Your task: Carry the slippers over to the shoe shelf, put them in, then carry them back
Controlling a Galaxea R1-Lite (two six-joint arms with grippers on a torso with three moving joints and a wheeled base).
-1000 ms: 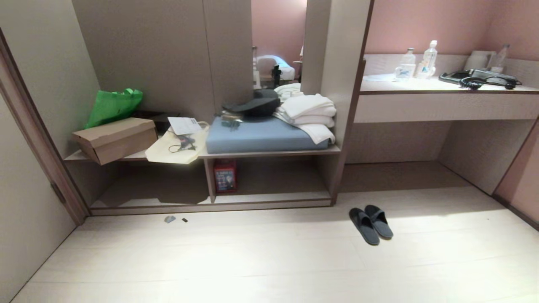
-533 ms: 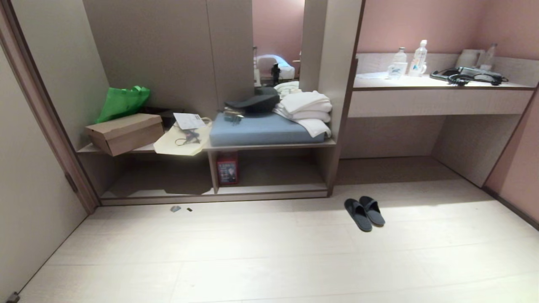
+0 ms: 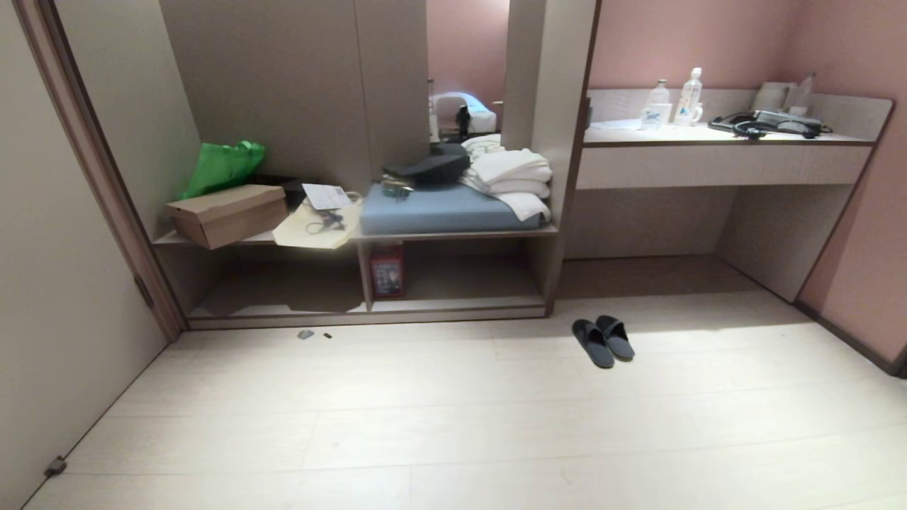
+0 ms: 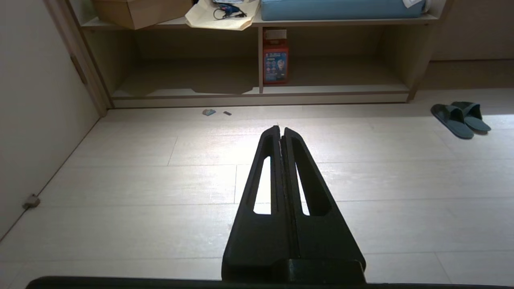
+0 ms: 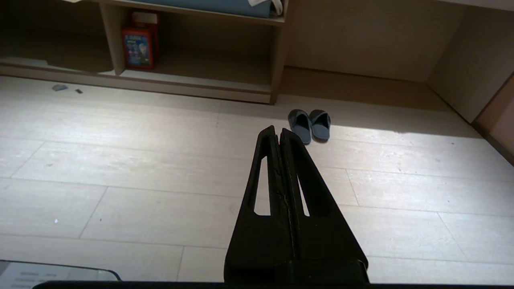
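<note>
Head view: two slippers (image 3: 603,341) lie side by side, touching, on the pale floor (image 3: 425,425), just in front of the right-hand end of the shoe shelf (image 3: 453,306) and below the left end of the desk (image 3: 716,164). Long axes run roughly toward and away from the robot, slightly angled. Neither arm shows in this view.

Right wrist view — right gripper (image 5: 279,132) has its fingers pressed together, holding nothing; the pair sits just past its tip and a little to one side, well apart from it. Left wrist view — left gripper (image 4: 281,130) likewise pressed together and empty; the slippers appear far off toward the picture's edge. Judged from that, the right arm is the nearer one, and the base must close in before any reach.

Counts:
- slippers: two, one pair
- shelf bays at floor level: two, split by one thin divider
- red box (image 3: 387,270): one, in the right bay against the divider
- small scraps on the floor near the left bay: two
</note>
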